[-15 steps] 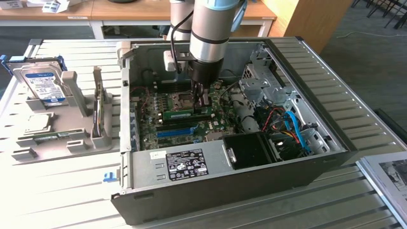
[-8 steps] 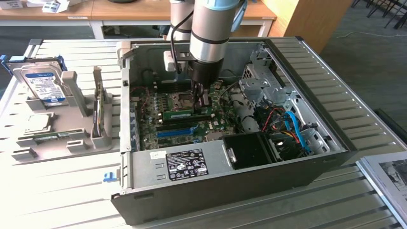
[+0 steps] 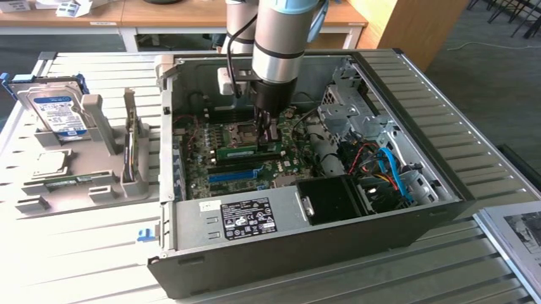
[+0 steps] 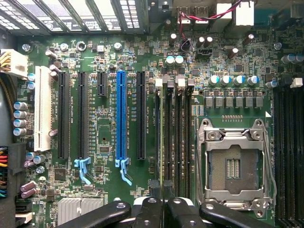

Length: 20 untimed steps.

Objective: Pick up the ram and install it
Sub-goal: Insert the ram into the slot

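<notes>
Plainly, the gripper point(image 4: 164, 202) is pinching narrow, its black fingers point(image 4: 148, 205) closing from both sides on the thin upper edge of the ram point(image 4: 162, 142); seen from the wrist the stick is showing edge-on, a slim dark-green line running along the first of the memory slots point(image 4: 179, 137). In the exterior view the ram point(image 3: 248, 152) is standing as a long green strip on the motherboard, with the gripper point(image 3: 270, 136) sitting over its end toward the exterior view's right. I am judging the stick to be light and stiff but fragile; it is thin enough to flex or crack under a skewed push, and the smooth board faces are likely offering little friction. The bare top edge or the short ends are looking like the safest places to take hold, well away from the chips and the contact row.

Just beside the slots the CPU socket point(image 4: 235, 166) is lying open and unfilled; farther off the blue expansion slot point(image 4: 121, 114) is running parallel to them. Beyond, the computer case point(image 3: 406, 88) is lying on its side on the slatted table point(image 3: 85, 253), and a grey holder point(image 3: 85, 190) is carrying a hard drive point(image 3: 55, 114) well apart from the work.

Whether the ram's lower edge is already sitting fully in its slot I cannot tell; the contacts, the slot latches and the finger pads are hiding behind the stick and the arm.
</notes>
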Each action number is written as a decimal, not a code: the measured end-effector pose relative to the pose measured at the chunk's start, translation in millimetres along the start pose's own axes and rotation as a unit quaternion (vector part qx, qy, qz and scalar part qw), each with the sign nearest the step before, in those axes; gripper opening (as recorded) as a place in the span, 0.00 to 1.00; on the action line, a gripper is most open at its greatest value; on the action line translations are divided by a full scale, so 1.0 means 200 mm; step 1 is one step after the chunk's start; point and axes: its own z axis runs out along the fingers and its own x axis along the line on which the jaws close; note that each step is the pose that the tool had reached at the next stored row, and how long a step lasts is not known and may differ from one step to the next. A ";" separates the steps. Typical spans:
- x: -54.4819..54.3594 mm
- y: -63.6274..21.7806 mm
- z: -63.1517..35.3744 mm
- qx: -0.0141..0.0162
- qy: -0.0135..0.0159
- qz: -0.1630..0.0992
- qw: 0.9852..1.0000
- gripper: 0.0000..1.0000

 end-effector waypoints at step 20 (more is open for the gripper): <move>0.00 0.001 0.013 0.000 0.000 -0.001 1.000 0.12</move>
